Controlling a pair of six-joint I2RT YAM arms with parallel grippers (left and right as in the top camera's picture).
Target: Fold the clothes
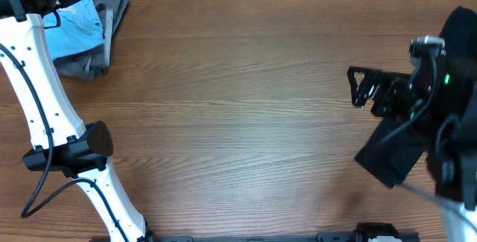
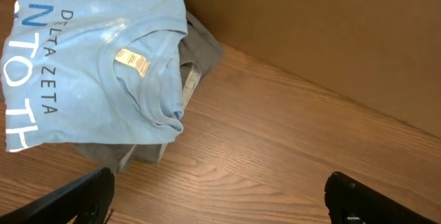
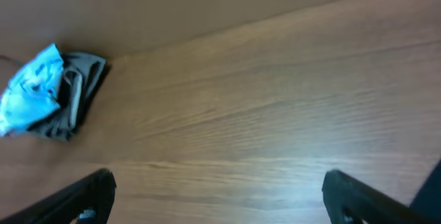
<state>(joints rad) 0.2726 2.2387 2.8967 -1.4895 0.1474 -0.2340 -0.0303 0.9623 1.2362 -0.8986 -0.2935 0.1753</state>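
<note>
A folded blue T-shirt (image 2: 83,65) tops a grey garment (image 2: 203,48) on the surface (image 1: 246,123), apparently stacked aside as done. The left end effector (image 2: 219,186) hovers released just beside the T-shirt; the right end effector (image 3: 219,182), likewise released, moves well apart from it.

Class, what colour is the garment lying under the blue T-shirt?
Grey. The garment shows best in the left wrist view.

Overhead looked straight down on the table (image 1: 246,123). Left wrist sat close above the blue T-shirt (image 2: 89,65) at the far-left corner; right wrist saw it small, from across the table.
</note>
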